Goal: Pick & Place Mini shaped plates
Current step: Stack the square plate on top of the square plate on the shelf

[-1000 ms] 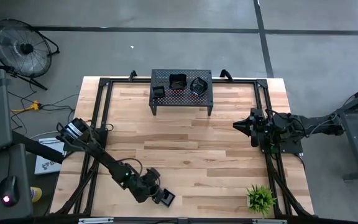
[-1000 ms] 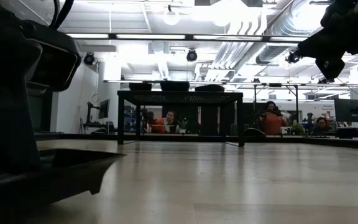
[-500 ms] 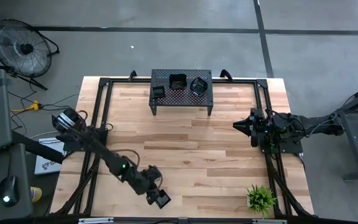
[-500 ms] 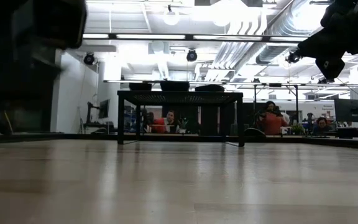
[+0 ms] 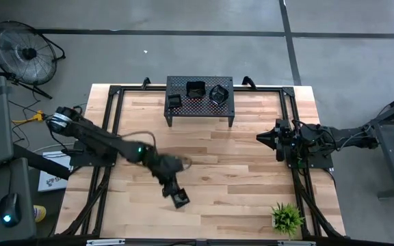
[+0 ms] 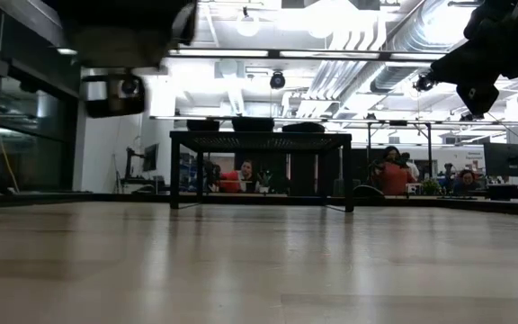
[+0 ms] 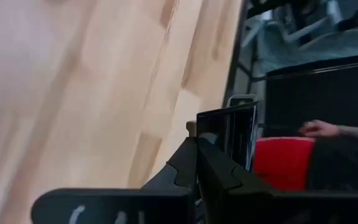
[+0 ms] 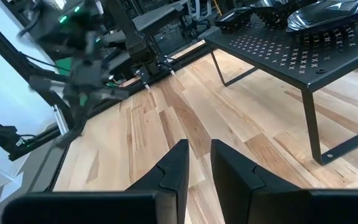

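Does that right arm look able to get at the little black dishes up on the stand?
Probably yes: the right gripper hangs empty beside the stand, the dishes lie uncovered on top, and nothing stands between.

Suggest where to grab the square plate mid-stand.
Pinch the raised rim of the square plate, coming straight down, one finger inside, one outside. It lies flat, open side up, on the perforated stand, so only the rim offers a hold. Probably take the rim facing away from the polygonal plate, which sits close beside it.
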